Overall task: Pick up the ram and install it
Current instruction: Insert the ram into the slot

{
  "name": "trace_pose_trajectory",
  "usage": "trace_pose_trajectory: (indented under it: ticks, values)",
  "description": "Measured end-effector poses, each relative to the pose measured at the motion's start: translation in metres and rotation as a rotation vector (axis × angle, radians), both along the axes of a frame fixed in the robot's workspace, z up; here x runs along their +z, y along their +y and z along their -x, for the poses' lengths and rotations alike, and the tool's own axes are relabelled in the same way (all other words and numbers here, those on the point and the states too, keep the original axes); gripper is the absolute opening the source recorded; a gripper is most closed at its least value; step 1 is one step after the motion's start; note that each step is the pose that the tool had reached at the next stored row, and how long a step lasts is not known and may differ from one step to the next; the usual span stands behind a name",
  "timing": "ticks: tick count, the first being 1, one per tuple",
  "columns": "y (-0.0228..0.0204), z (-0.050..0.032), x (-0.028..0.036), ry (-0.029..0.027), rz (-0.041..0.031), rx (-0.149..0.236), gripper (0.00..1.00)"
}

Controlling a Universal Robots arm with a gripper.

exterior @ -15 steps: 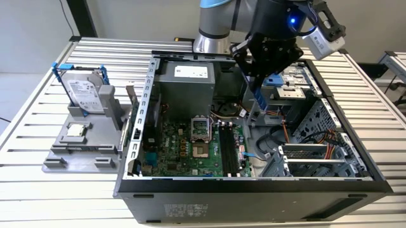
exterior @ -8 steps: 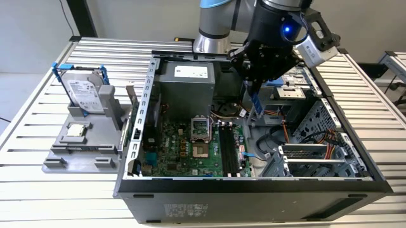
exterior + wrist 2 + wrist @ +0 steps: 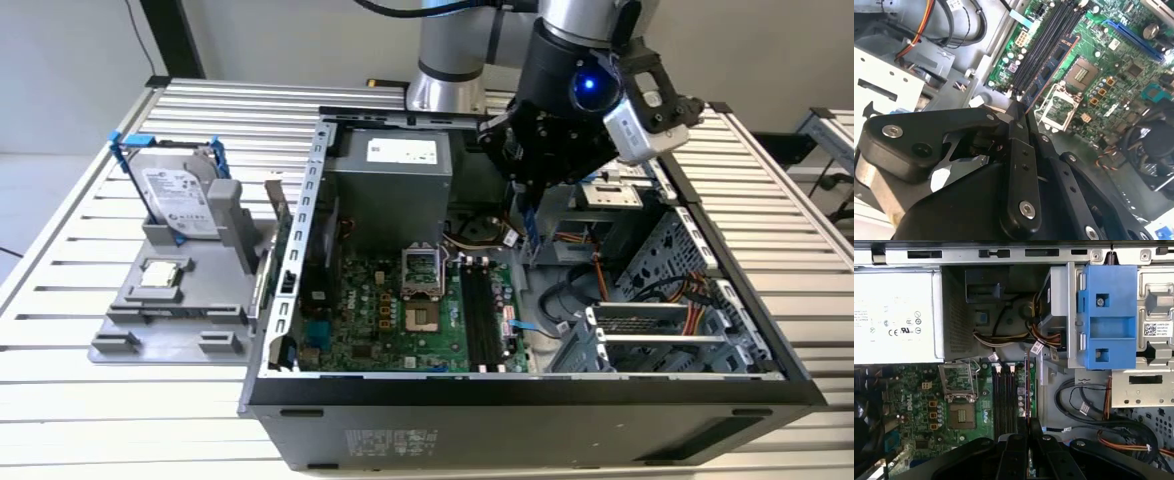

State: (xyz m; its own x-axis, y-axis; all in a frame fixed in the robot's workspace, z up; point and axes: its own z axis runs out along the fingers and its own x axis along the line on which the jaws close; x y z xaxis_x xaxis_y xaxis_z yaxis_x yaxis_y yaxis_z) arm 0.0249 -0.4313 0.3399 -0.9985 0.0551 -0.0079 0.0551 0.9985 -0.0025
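Pickup done: gripper [image 3: 1021, 109] jaws pinch the ram [image 3: 1050, 69] near its middle, held edge-down well above the slots [image 3: 1003, 400] and off to one side. Not seated, judging by the gap; slots look empty.

An open computer case [image 3: 534, 415] lies on the slatted metal desk [image 3: 120, 420]. The arm's claw [image 3: 531, 190] hangs inside the case above the green motherboard [image 3: 367, 315], pinching the ram [image 3: 529, 232] near its middle. On the exterior view's left, a hard drive [image 3: 180, 195] stands in a grey holder [image 3: 174, 305].
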Motion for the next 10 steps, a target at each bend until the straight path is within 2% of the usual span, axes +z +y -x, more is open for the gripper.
trace_pose_trajectory:
  ticks: [6, 10]
  values:
    - [-0.0004, -0.0003, -0.0109, 0.0000, 0.0000, -0.008, 0.00]
    - [-0.0009, -0.0004, -0.0182, -0.0001, -0.0001, 0.011, 0.00]
